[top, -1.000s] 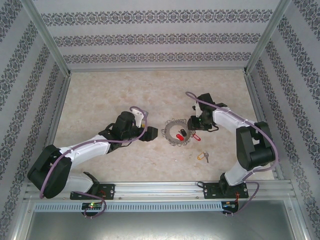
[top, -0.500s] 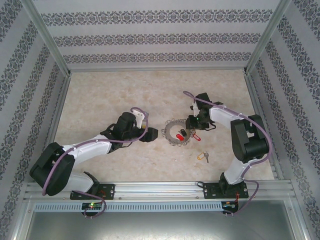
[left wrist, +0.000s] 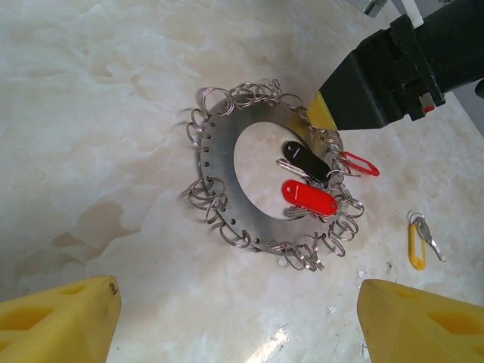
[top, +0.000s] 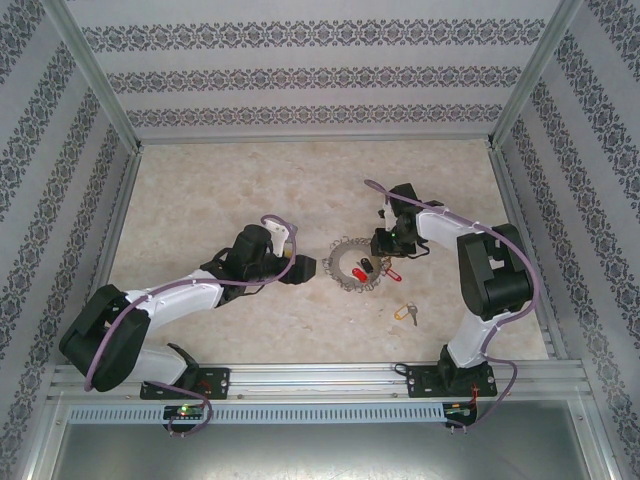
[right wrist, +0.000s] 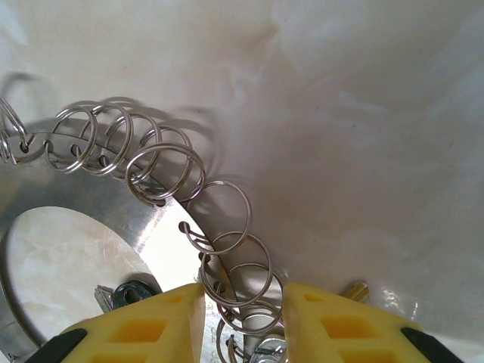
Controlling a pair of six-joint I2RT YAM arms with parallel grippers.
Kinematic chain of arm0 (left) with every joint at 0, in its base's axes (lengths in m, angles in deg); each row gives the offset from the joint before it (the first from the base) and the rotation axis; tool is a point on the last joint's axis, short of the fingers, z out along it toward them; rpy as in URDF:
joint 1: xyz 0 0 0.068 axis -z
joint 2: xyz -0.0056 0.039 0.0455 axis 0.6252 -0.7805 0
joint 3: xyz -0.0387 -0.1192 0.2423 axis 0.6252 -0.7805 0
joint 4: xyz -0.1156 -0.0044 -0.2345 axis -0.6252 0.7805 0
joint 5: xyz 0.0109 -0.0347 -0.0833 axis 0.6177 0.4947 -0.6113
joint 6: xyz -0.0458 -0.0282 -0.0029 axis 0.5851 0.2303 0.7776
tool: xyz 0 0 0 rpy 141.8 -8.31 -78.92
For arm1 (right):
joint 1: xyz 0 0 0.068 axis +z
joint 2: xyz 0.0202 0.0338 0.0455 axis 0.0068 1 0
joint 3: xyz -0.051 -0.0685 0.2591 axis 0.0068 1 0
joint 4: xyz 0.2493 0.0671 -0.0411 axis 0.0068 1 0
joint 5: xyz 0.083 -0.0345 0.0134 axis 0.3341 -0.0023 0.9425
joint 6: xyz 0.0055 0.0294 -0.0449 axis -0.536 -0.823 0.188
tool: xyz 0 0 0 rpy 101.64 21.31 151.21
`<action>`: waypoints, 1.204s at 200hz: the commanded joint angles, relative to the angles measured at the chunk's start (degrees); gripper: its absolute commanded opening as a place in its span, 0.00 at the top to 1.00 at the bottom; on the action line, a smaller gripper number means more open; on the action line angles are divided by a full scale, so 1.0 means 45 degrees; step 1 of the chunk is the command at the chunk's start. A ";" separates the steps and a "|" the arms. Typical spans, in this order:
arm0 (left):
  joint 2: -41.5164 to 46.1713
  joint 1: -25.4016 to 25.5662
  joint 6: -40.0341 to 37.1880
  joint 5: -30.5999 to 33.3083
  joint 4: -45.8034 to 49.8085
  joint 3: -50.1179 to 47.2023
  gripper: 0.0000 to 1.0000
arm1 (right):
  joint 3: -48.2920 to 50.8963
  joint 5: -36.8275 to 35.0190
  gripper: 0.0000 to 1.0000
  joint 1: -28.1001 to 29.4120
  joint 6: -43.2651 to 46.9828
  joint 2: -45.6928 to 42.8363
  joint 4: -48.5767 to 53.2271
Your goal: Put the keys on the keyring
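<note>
Keyring (left wrist: 219, 162): we see it flat on the bench (top: 220, 190), with wire loops around its rim.
Across its hole: black key (left wrist: 306, 160) and red key (left wrist: 308, 198).
Outside its rim: second red key (left wrist: 359, 164) just beside it; yellow key (left wrist: 417, 243) well apart.
Left end effector (left wrist: 238, 321): spread wide, apart from the keyring.
Right end effector (right wrist: 242, 302): fingers narrow around the rim's loops; we cannot tell whether they pinch.

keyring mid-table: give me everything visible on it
The keyring is a flat silvery-grey metal annulus. Small holes are punched along its band, with wire split rings hanging from them all round. It lies flat on the marbled table. A black-tagged key and a red-tagged key lie over its right side. The right gripper straddles split rings at its rim; whether it pinches them is unclear.
</note>
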 commanded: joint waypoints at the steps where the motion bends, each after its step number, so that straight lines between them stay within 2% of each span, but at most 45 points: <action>1: 0.0060 0.0141 -0.0363 -0.0036 -0.0468 -0.0129 0.18 | -0.0209 0.0312 0.66 0.0320 -0.0305 -0.0078 0.0116; 48: 0.0329 0.0148 -0.0330 0.0014 -0.0074 -0.0052 0.20 | 0.0669 0.1279 0.66 0.0736 -0.1039 -0.0555 -0.1007; 109: 0.1269 0.0168 -0.0881 0.0162 0.1000 0.0289 0.27 | 0.0884 0.3229 0.66 0.1752 -0.2006 -0.0085 -0.2949; 141: 0.1384 0.0181 -0.1455 0.0308 0.1592 0.0703 0.30 | 0.0988 0.3110 0.64 0.1499 -0.1770 -0.0982 -0.2724; 174: 0.0219 0.0821 -0.2501 0.0276 0.1884 0.1786 0.35 | 0.1648 0.2848 0.52 0.0489 -0.1357 -0.2556 -0.2437; 196: -0.1373 0.1693 -0.3677 0.0382 0.2603 0.3306 0.40 | 0.2468 0.3105 0.45 -0.0379 -0.1351 -0.3518 -0.2779; 220: -0.3181 0.1864 -0.4177 -0.0440 0.2811 0.4569 0.47 | 0.3181 0.3281 0.34 -0.0892 -0.1276 -0.4353 -0.2950; 241: -0.4639 0.2182 -0.5110 -0.0330 0.3792 0.5825 0.53 | 0.3732 0.3528 0.22 -0.1289 -0.1285 -0.4930 -0.3102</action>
